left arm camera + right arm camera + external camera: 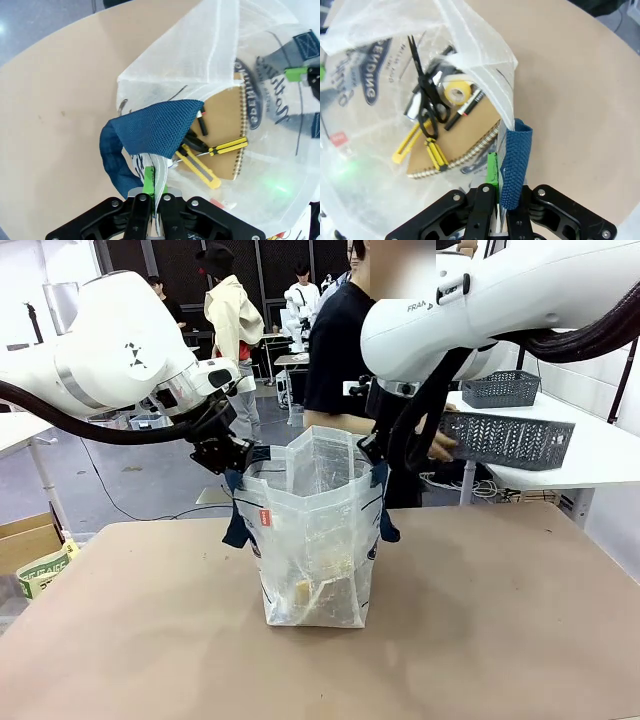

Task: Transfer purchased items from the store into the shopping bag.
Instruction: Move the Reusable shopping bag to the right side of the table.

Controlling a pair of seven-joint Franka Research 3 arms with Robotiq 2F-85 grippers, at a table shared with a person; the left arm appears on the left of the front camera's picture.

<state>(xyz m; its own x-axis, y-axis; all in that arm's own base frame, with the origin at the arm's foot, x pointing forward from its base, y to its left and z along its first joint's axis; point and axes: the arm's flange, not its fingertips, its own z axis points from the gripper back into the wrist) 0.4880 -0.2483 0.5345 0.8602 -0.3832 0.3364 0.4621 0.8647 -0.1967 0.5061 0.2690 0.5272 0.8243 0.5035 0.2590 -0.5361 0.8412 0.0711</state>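
Observation:
The shopping bag [315,540], translucent with navy handles, stands upright mid-table with its mouth stretched wide. My left gripper [235,455] is shut on its left rim beside a navy handle [150,130]. My right gripper [375,450] is shut on the right rim and handle [516,160]. Purchased items lie at the bottom: a spiral notebook [225,120], black scissors [425,95], a yellow tape roll [457,92], a marker [465,112] and a yellow cutter [200,167]. From the front they show dimly [305,590].
A person stands behind the bag, one hand on a dark grey lattice basket [505,438]. A second basket [500,388] sits on the white side table at the right. A cardboard box [25,540] stands off the table's left edge.

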